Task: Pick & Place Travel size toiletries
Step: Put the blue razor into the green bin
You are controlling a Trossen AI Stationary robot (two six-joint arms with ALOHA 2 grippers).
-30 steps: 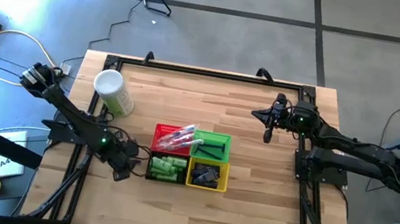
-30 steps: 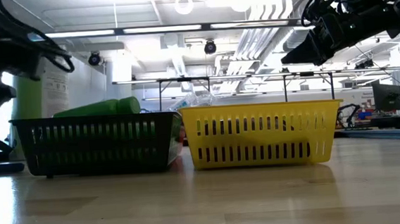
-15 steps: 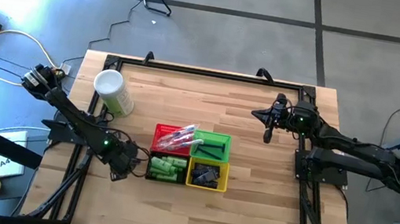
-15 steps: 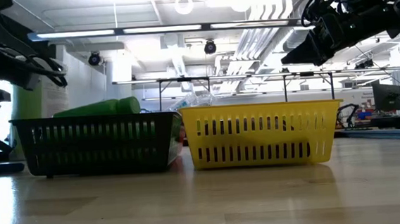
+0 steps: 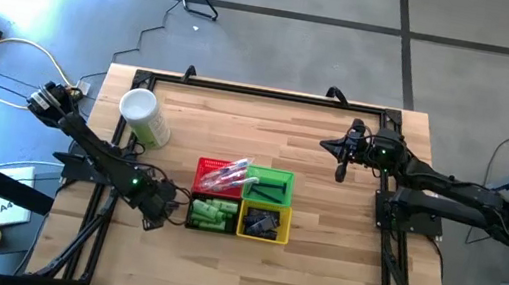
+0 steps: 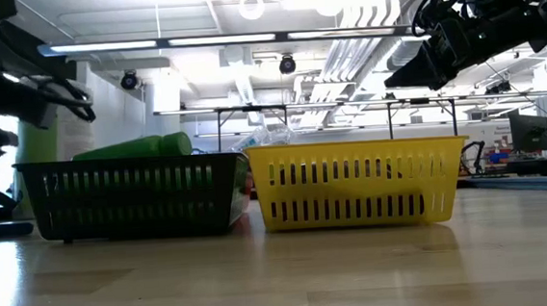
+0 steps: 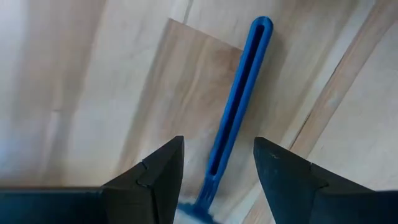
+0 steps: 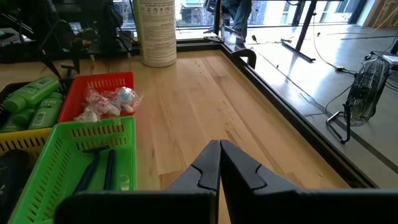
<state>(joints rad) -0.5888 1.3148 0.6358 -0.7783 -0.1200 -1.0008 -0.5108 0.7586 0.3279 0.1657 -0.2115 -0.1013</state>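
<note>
A light wooden bench [image 5: 236, 130] with a dark frame is seen from above on a grey concrete floor; in the low view an open workshop with ceiling lights lies behind it.

Four small baskets are grouped touching near the front middle of the bench: a red basket [image 5: 217, 174], a green basket [image 5: 270, 184], a black basket [image 5: 211, 216] and a yellow basket [image 5: 264, 224]. Bright green mini bottles [image 5: 210, 212] are lying in the black basket. Clear wrapped items [image 8: 106, 102] are seen in the red basket, and dark blue sticks [image 8: 98, 167] in the green basket. Dark items [image 5: 263, 224] are noted in the yellow basket; their kind cannot be told. A white cylindrical container [image 5: 144, 117] stands upright near the back left corner.

The left gripper [image 5: 154, 217] is held low over the bench, just left of the black basket. Its fingers [image 7: 152, 177] are parted and grip nothing; a slim blue razor-like stick [image 7: 239, 99] lies flat on the bench between them in the left wrist view.

The right gripper [image 5: 341, 165] is raised over the back right part of the bench, well apart from the baskets. Its fingers [image 8: 205, 171] are pressed together, with nothing held.
</note>
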